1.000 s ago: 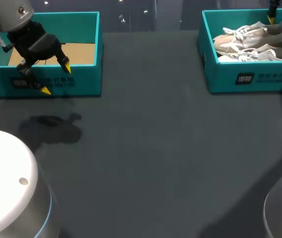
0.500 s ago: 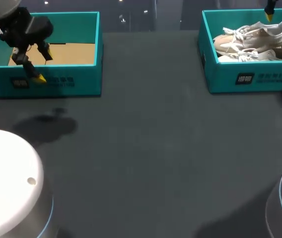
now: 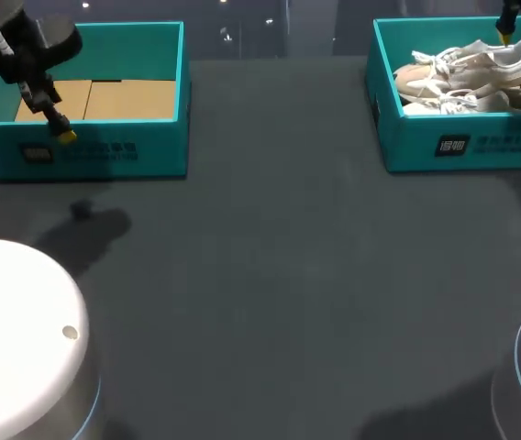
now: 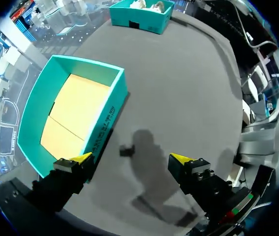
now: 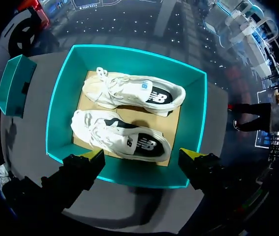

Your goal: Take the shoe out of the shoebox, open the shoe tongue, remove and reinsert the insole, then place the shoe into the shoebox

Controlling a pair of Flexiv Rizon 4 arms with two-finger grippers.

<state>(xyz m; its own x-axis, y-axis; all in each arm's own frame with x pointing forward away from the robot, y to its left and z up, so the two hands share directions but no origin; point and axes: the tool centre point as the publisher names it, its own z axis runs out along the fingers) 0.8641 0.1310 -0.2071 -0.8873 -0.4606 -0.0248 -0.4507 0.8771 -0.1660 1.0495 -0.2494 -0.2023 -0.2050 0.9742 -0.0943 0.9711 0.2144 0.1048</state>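
Shoes (image 5: 129,93), a pale pair, lie side by side inside the teal shoebox (image 5: 63,113), straight ahead of the right gripper (image 5: 142,155), whose yellow-tipped fingers stand spread wide above the shoebox and touch nothing. Well apart from the shoebox, across the table (image 3: 270,275), the left gripper (image 4: 130,158) hangs with its fingers spread too, just beside a second box (image 4: 112,110) holding only cardboard.

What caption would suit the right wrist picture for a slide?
Open yellow-tipped right gripper hovers above a teal cardboard shoebox holding two white sneakers side by side.
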